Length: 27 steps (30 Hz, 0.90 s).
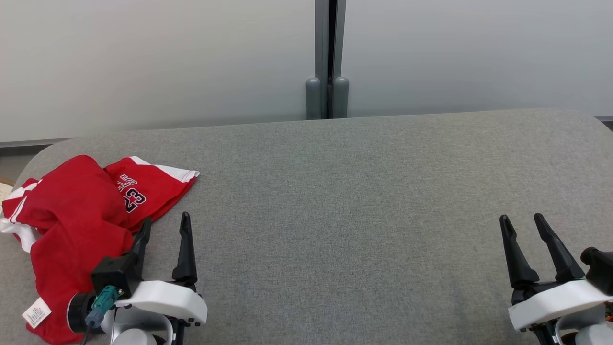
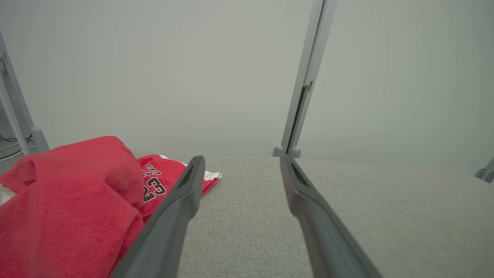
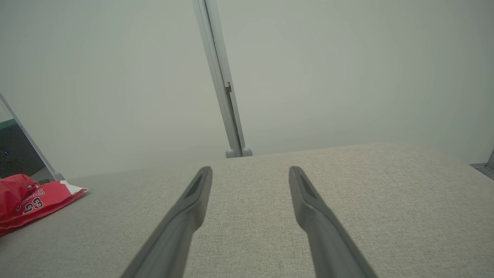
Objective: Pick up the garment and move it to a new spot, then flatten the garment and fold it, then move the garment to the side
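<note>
The garment is a red jersey with white trim and the number 23, crumpled in a heap at the left end of the grey table. My left gripper stands open at the heap's right edge, its left finger over the red cloth, nothing between the fingers. In the left wrist view the garment bulks up left of the open left gripper. My right gripper is open at the lower right, far from the cloth. In the right wrist view the garment lies at the far left, the right gripper open over bare fabric.
A pale partition wall with a grey vertical post runs behind the table's far edge. The table's corners are rounded. A white label hangs from the garment near the front left edge.
</note>
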Motion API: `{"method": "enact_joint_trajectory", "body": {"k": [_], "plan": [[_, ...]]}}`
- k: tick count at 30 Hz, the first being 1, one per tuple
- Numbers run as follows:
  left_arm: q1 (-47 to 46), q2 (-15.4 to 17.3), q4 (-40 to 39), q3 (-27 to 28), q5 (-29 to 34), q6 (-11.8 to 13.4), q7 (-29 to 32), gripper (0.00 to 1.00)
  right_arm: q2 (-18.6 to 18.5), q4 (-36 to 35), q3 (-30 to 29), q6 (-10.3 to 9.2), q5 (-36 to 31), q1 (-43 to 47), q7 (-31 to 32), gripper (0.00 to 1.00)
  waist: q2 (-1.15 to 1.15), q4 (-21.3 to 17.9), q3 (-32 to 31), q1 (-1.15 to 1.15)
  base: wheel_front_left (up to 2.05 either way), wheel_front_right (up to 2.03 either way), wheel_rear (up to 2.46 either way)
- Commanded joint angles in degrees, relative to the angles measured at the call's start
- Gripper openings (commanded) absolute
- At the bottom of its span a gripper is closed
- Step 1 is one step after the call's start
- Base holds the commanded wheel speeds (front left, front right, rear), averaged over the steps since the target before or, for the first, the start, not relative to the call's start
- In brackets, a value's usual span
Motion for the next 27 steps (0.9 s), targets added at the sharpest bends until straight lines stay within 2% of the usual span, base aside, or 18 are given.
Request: {"method": "enact_joint_trajectory", "body": {"k": [1, 27], "plan": [[0.1, 0.6, -0.1, -0.2, 1.7, 0.4, -0.6, 1.00, -0.5, 0.1, 0.3, 0.00, -1.2, -0.5, -0.5, 1.00, 0.00, 0.0, 0.0, 0.00, 0.00, 0.00, 0.00], [1.8, -0.3, 1.4, -0.7, 10.8, 1.3, -3.4, 1.00, -0.7, 2.0, 0.8, 0.00, -5.8, 0.6, -1.7, 1.00, 0.00, 0.3, -0.4, 0.00, 0.00, 0.00, 0.00]]}}
